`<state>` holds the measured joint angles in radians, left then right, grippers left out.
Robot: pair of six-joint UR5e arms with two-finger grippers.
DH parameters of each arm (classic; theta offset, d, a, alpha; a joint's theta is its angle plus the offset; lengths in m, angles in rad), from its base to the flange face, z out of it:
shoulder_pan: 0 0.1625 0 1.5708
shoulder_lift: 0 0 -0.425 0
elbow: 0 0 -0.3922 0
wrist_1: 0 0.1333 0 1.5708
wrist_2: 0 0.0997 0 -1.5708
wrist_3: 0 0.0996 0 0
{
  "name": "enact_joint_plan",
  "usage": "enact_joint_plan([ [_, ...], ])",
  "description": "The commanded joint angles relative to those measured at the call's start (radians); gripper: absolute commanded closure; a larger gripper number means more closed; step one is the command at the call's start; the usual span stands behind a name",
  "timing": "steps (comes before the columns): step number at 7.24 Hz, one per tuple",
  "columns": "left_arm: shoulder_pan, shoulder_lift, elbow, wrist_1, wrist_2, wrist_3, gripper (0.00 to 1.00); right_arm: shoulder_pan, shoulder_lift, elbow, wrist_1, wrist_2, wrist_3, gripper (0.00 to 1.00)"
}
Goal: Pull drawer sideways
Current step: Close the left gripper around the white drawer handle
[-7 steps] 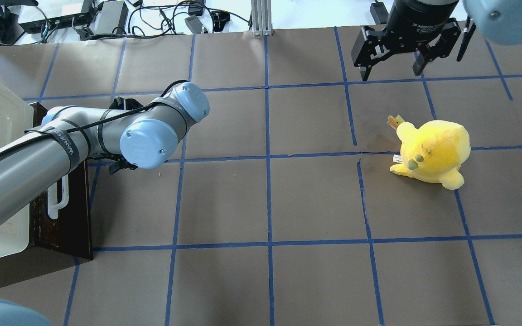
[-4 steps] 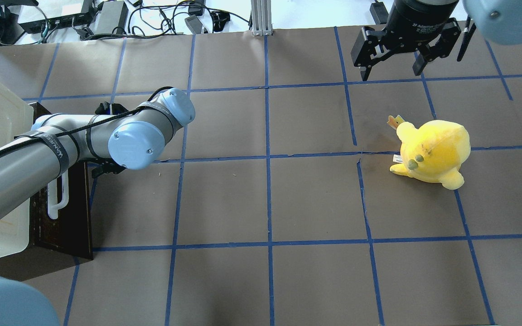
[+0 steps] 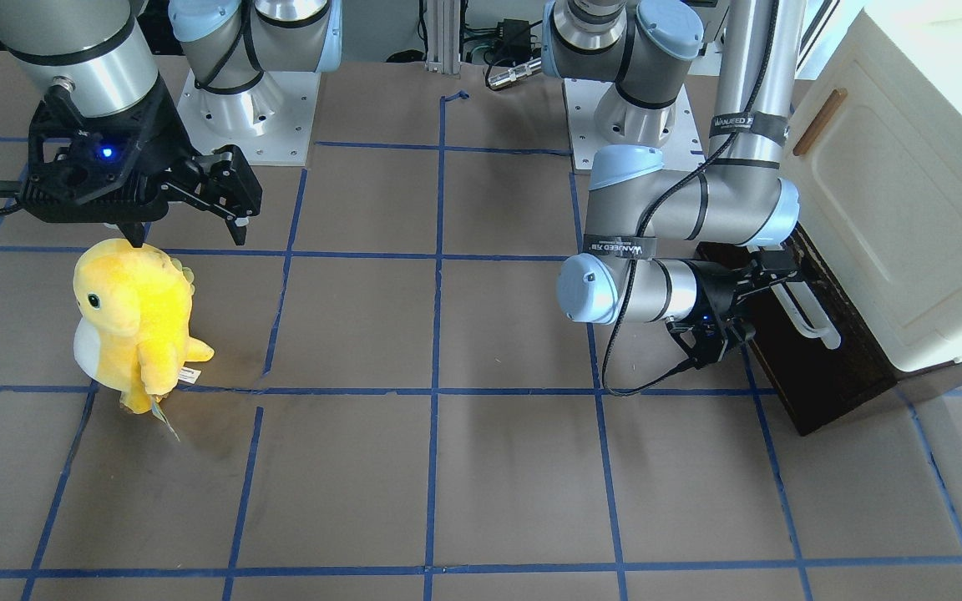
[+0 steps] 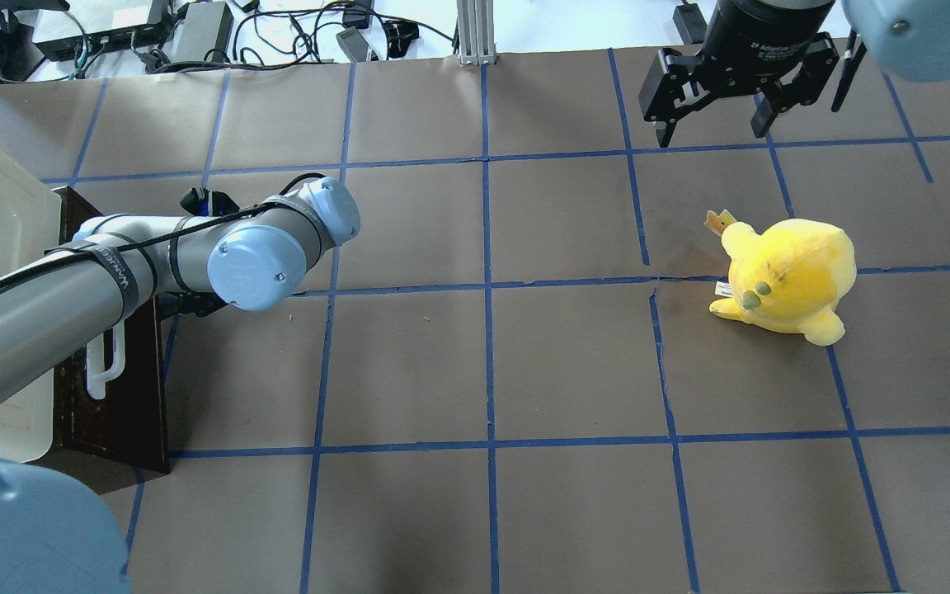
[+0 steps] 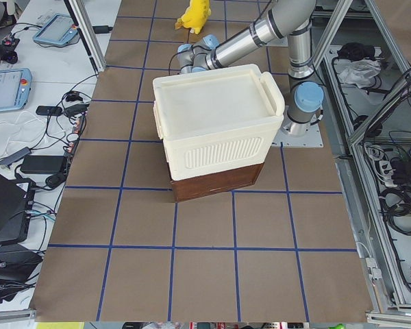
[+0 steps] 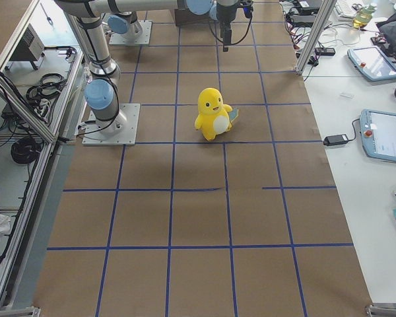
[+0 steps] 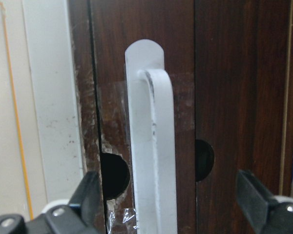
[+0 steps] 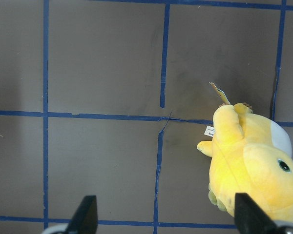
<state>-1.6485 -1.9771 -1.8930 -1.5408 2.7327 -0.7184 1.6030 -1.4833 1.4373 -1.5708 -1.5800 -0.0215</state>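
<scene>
Dark drawer [image 3: 815,371] under cream cabinet [image 3: 907,209] — inside hidden, left claw [image 7: 171,197] spread wide astride white handle [image 7: 149,146], right claw [image 4: 712,132] released

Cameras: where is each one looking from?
Front: across table, facing robot; left gripper, drawer.
Overhead: behind robot, looking down; right gripper, toy.
Left side: table's end; cabinet, left arm.
Right side: other end; toy, right arm.
Left wrist: faces handle; open left gripper.
Right wrist: above toy; open fingers.
Shared: toy, right wrist and overhead.

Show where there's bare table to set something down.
Free: the wide middle squares between the yellow plush toy and the drawer. Crowded: the left gripper at the drawer's handle, and the right gripper hovering near the plush toy.
</scene>
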Motion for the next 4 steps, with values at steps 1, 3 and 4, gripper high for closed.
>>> enact_joint_plan([
  [1, -0.001, -0.025, -0.001, -0.002, 0.005, 0.004, 0.03, 0.000, 0.000, 0.000, 0.000, 0.000, 0.000, 0.00],
  [3, 0.001, -0.023, 0.008, -0.031, 0.009, 0.045, 0.14, 0.000, 0.000, 0.000, 0.000, 0.000, 0.000, 0.00],
  [4, 0.001, -0.023, 0.006, -0.035, 0.047, 0.047, 0.17, 0.000, 0.000, 0.000, 0.000, 0.000, -0.001, 0.00],
])
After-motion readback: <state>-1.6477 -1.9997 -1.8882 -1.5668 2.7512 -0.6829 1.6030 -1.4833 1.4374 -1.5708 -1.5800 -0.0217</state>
